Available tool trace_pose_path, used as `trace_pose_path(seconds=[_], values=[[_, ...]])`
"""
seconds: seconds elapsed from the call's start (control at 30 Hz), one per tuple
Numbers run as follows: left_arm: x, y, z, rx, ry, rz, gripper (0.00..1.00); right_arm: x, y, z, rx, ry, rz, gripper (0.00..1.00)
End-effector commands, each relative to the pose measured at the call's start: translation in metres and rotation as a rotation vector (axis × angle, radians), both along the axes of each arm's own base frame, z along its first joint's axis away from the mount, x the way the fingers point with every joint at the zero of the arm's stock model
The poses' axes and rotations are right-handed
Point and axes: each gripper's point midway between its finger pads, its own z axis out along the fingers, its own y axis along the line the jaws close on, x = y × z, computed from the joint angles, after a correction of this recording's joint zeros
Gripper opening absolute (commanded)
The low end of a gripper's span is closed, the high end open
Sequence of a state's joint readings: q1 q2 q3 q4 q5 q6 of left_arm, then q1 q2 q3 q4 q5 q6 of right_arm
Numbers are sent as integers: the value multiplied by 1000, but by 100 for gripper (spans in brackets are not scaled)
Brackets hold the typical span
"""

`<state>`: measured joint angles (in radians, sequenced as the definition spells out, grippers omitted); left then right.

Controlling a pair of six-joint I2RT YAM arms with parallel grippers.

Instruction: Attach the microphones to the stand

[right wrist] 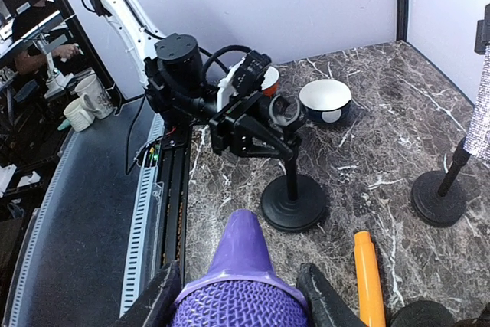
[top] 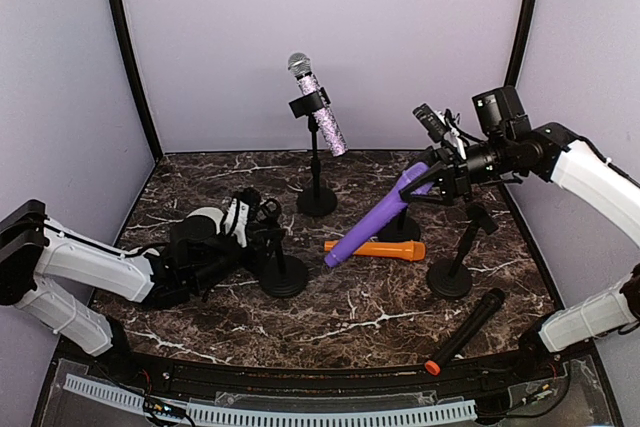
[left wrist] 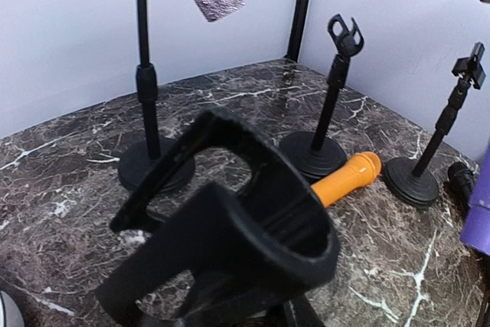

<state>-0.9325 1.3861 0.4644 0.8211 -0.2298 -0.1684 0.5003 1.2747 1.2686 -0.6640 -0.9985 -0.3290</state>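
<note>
My right gripper (top: 440, 179) is shut on the mesh head of the purple microphone (top: 370, 222) and holds it slanted above the table; its fingers (right wrist: 157, 300) flank the head (right wrist: 241, 304). My left gripper (top: 258, 227) is closed around the top of a black stand (top: 283, 272), whose clip (left wrist: 253, 220) fills the left wrist view. The glittery lilac microphone (top: 320, 112) sits clipped in the back stand (top: 317, 197). The orange microphone (top: 375, 249) lies flat mid-table. The black microphone with the orange end (top: 465, 332) lies at the front right.
Two empty stands stand at the right: one (top: 400, 227) behind the purple microphone, one (top: 452, 272) nearer the front. A white bowl (right wrist: 325, 97) and a white-and-red bowl (right wrist: 269, 76) sit by the left arm. Walls enclose the table on three sides.
</note>
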Motion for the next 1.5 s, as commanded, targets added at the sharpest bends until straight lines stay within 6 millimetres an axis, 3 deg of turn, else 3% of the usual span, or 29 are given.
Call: trace_pose_path(seconds=[0.0,0.3,0.6,0.67,0.83,0.97,1.2,1.47], values=[[-2,-20,49,-100,-83,59,11,12,-1,17,-8,-53,-57,0],[-24,-57,34,-66,-73,65,10,23,-4,17,-109,-74,-55,0],[-32,-67,17,-77,-32,82,10,31,-2,22,-95,-122,-77,0],[-31,-68,13,-67,-20,88,16,30,-2,22,-92,-120,-71,0],[-31,-64,7,-48,3,107,47,43,-6,21,-132,-140,-142,0],[-35,-57,4,-59,17,101,59,53,-5,23,-176,-128,-154,0],[-37,-39,2,-122,20,139,60,60,15,39,-149,-13,-86,0],[-38,-47,20,-228,-43,110,54,50,46,72,-45,-220,-122,0]])
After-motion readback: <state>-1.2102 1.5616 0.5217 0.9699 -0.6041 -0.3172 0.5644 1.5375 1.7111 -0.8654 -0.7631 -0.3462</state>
